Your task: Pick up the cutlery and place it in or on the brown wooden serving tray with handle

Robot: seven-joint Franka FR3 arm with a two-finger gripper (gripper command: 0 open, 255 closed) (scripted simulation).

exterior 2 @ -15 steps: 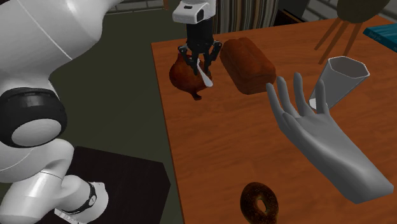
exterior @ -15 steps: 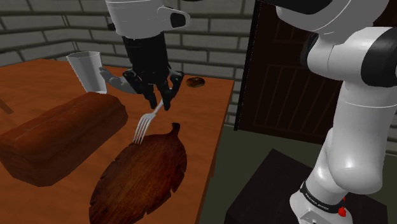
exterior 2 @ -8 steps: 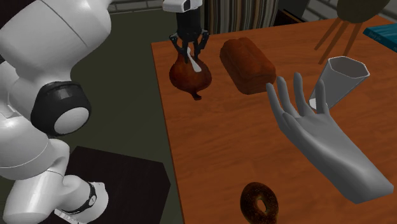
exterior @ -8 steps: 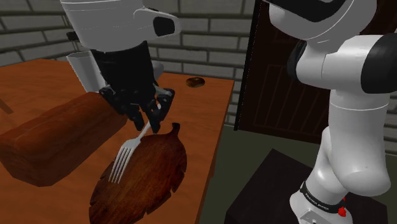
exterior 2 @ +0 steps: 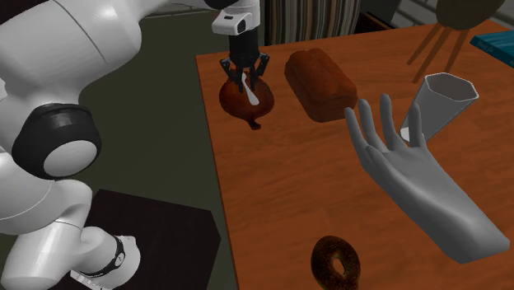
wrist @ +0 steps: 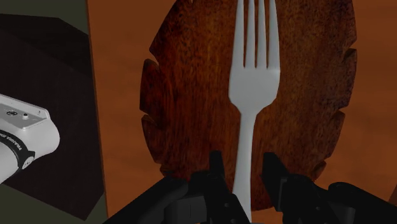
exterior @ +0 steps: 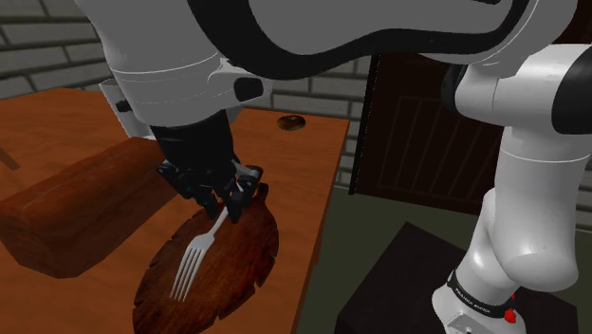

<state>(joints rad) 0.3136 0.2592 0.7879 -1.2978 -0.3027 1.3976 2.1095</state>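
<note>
A pale grey fork (exterior: 196, 260) has its handle between my gripper's fingers, which stand open. The tines point forward and down, just over the brown leaf-shaped wooden tray (exterior: 242, 270). In the wrist view the fork (wrist: 254, 83) runs straight out from between the fingertips (wrist: 215, 173), lengthwise over the tray (wrist: 191, 95). In the second exterior view the gripper (exterior 2: 245, 78) stands over the tray (exterior 2: 235, 100) near the table's far corner, with the fork (exterior 2: 250, 93) slanting below it. I cannot tell whether the tines touch the wood.
A brown loaf-shaped block (exterior: 76, 201) lies beside the tray. A donut (exterior: 291, 122), a grey model hand (exterior 2: 412, 177) and a pale cup (exterior 2: 441, 103) sit elsewhere on the wooden table (exterior: 308, 161). The table's edge runs close along the tray, facing the dark stand (wrist: 51, 63).
The gripper has carried the fork lower and further over the tray. The fork's tines are now over the tray's middle instead of near its stem end.
</note>
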